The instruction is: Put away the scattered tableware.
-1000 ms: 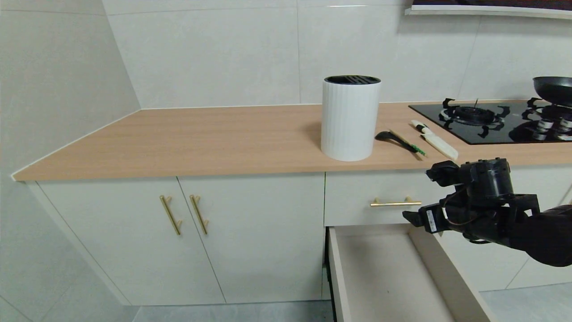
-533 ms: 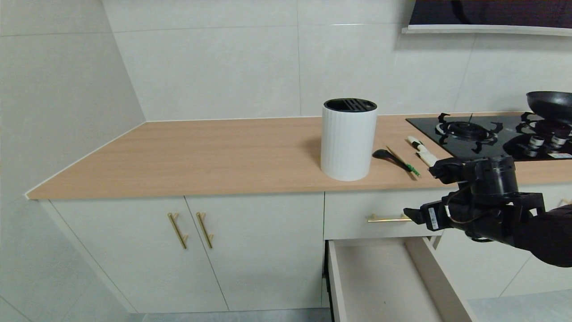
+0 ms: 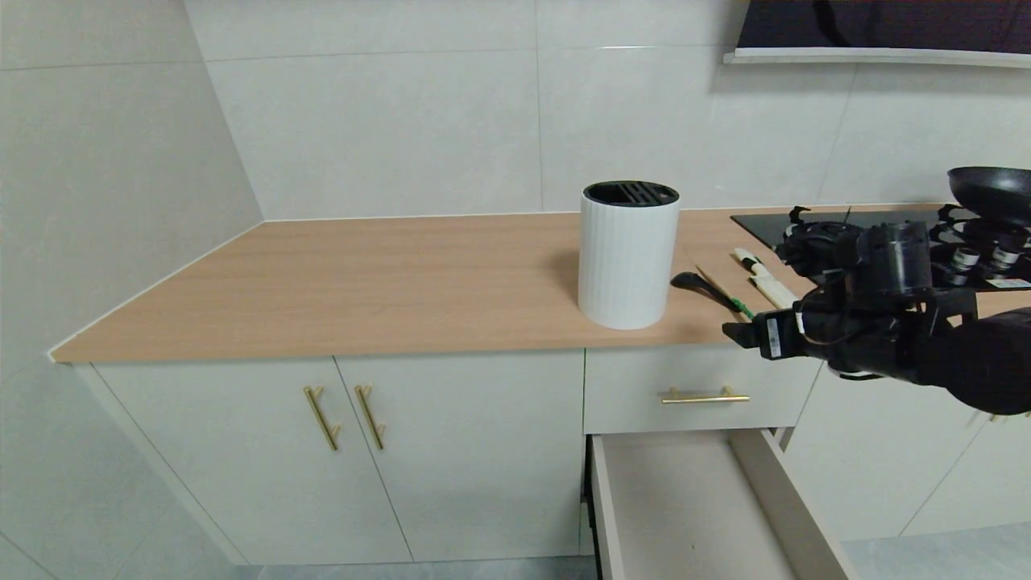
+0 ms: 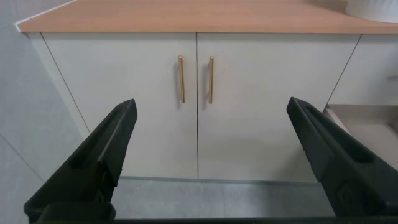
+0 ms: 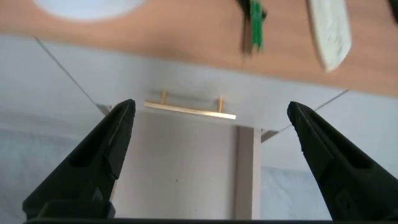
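Partly hidden knife (image 3: 763, 280) behind right claw (image 5: 208, 118), pan (image 3: 995, 184) cropped

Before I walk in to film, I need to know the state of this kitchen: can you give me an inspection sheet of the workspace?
Surface: wooden countertop, over cabinet doors.
Job's things: black spoon, chopsticks, white knife lying beside the white holder; drawer below open.
Clutter: nothing seen.
Grippers: right gripper open, at the counter edge by the knife; left gripper open, facing the cabinet doors.
Cables: thin wire looped along the right arm by its gripper.
Surroundings: hob with a black pan, tiled wall.
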